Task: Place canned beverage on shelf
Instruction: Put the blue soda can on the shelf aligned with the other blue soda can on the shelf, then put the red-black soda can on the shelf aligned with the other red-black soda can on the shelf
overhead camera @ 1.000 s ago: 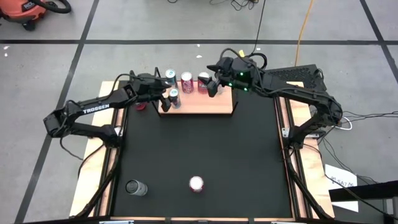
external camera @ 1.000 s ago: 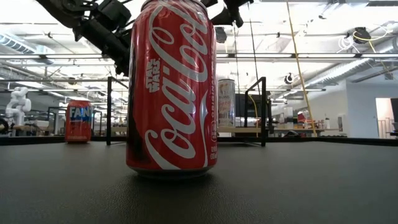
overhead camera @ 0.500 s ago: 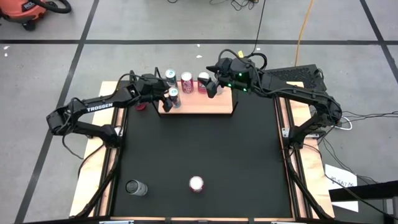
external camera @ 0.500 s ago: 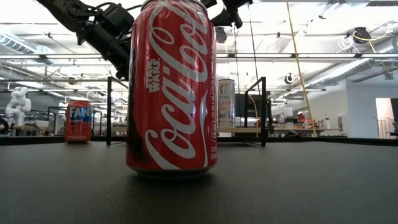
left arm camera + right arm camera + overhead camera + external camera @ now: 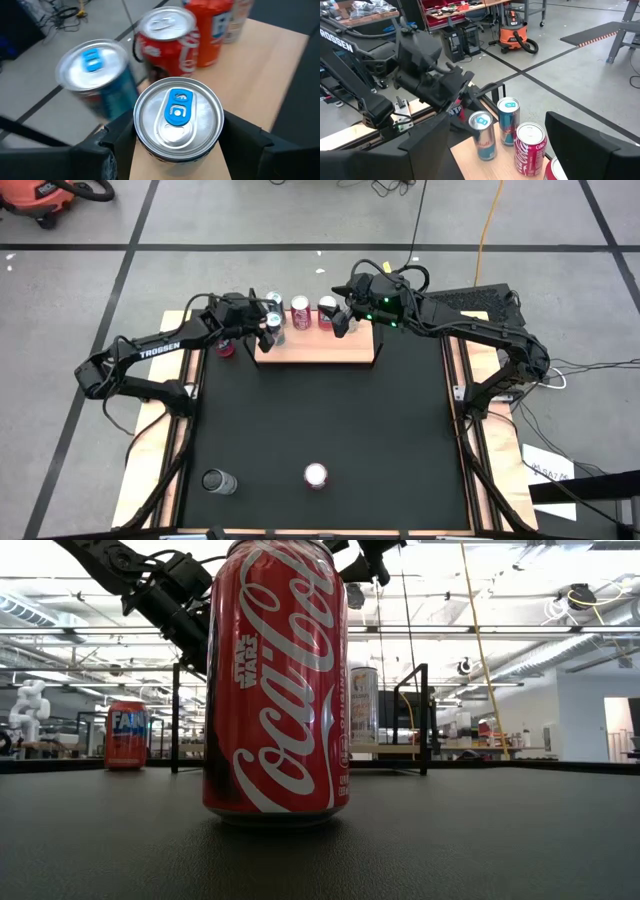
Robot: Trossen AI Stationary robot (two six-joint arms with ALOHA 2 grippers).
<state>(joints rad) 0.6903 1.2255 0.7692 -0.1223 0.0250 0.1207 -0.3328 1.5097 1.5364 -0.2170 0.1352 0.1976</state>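
Observation:
The shelf is a light-wood board with thin black rods, at the table's far edge. My left gripper is over its left end, shut on a silver can with a blue tab. A second blue-tab can and two red cans stand in the board's far row. My right gripper hovers open above the far row's right part, with nothing between its fingers. My left gripper pinches the can's side wall just under the rim between its two fingers, one on each side. The fingers come slanting down from the table's left. The can is upright; whether its base is clear of the board I cannot tell.
A Coca-Cola can and a dark can stand near the table's front edge. An orange Fanta can stands on the table just left of the shelf. The black tabletop lies between them and the shelf.
My left gripper has gone toward the table's far edge over the shelf's left end. The blue-tab can has gone with it, still upright, and now stands closer to the other blue-tab can.

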